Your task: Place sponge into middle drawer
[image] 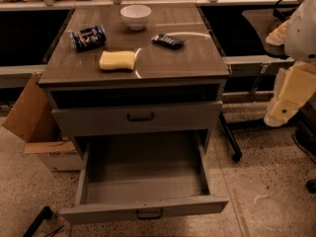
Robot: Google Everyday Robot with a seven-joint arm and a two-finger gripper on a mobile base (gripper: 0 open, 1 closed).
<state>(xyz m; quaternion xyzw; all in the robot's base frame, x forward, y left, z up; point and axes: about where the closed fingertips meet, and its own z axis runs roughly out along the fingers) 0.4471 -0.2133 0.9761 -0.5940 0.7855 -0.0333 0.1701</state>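
The pale yellow sponge (117, 60) lies flat on the cabinet top, at the front left, with nothing on it. The middle drawer (148, 209) is pulled fully open below; its plain grey inside holds nothing. My cream gripper (289, 95) hangs at the right edge of the camera view, off the cabinet's right side. It is above the height of the cabinet top, well away from the sponge and touching nothing.
On the top stand a white bowl (136, 16) at the back, a blue can (88, 37) on its side at the left, and a dark snack packet (168, 40). The upper drawer front (138, 117) is shut. A cardboard box (29, 117) stands at the left and black table legs (229, 137) at the right.
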